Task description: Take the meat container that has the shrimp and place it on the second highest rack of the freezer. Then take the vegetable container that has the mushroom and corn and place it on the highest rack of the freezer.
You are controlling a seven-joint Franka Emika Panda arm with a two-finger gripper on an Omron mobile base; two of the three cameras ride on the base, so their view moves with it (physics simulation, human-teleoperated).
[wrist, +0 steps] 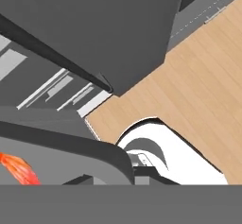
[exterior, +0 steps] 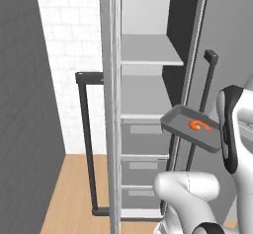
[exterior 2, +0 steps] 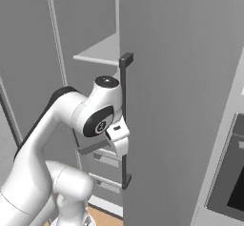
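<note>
Left base view: the meat container [exterior: 190,128] with the shrimp [exterior: 199,125] hangs in the air at the open freezer [exterior: 148,104], carried by the arm.

The grey tray tilts, its near corner lower, just in front of the freezer's right edge and about level with the drawers below the second shelf [exterior: 143,115]; the upper shelf [exterior: 148,50] sits well above it. The end effector [exterior 2: 119,141] is closed on the container's rim, its fingertips hidden behind the hand itself in the right base view. In the hand view the container's dark rim [wrist: 94,147] lies right against the end effector, the orange shrimp [wrist: 16,168] to one side inside it, and the wooden floor [wrist: 198,76] well beyond. The door's dark handle [exterior: 207,85] stands just behind the tray.
</note>
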